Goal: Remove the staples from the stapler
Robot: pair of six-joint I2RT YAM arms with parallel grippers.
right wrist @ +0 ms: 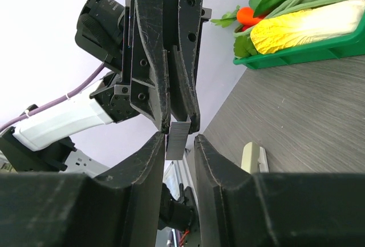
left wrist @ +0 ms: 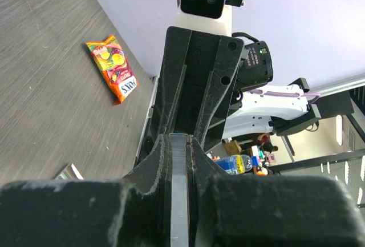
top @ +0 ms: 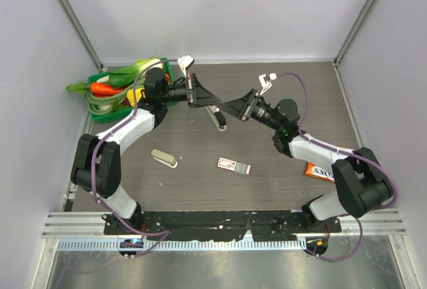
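Observation:
My left gripper is shut on the staples, a thin ribbed grey strip that sticks out past its fingertips. It holds them in the air above the middle of the table. My right gripper faces it tip to tip. Its fingers stand open around the strip's free end; the strip lies against one finger, with a gap to the other. The stapler, silver with a black end, lies on the table just below the two grippers. No gripper holds it.
A beige stapler-like thing lies front left. A pink-and-white box lies front centre. An orange snack packet lies by my right arm. A green tray of vegetables stands at the back left.

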